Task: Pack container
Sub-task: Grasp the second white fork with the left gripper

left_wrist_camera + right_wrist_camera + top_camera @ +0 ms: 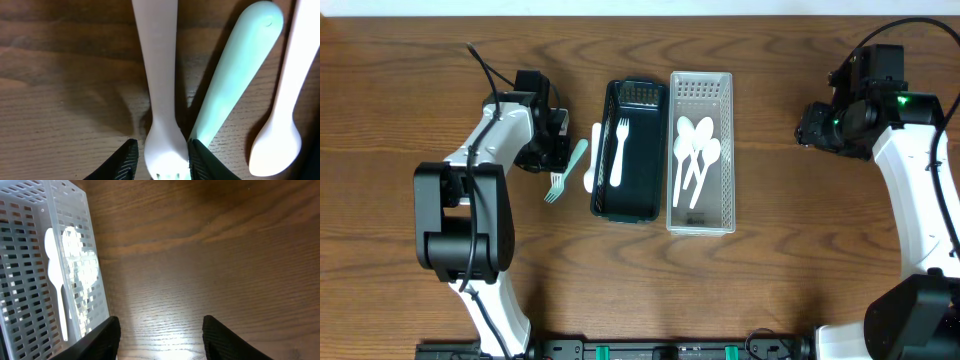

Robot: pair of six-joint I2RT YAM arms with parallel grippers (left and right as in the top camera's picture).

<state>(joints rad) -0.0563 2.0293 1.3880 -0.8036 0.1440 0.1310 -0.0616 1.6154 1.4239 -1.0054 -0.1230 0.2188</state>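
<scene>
**White fork straddled by parted left jaws**

In the left wrist view a white plastic fork (161,85) is seen lying flat on the wooden surface (65,100). Its long axis runs straight out from the left jaws. The tined head is set between the two jaw tips and the handle points away from them. The left jaws are parted around that head. The jaw on the picture's right touches it, and a narrow gap is left at the other.

Just outside the touching jaw a mint fork (235,75) is angled away, handle end farthest from the jaws. Beyond it a white spoon (282,100) is laid with its bowl nearer the jaws.

From overhead, a dark container (603,150) and a clear perforated basket (725,150) are seen side by side between the two pairs of jaws. A second white fork (620,150) is laid lengthwise in the container, and white spoons (695,150) are in the basket.

The right jaws are spread wide with nothing between them, over bare wood. The basket lies off to one side of them.
</scene>
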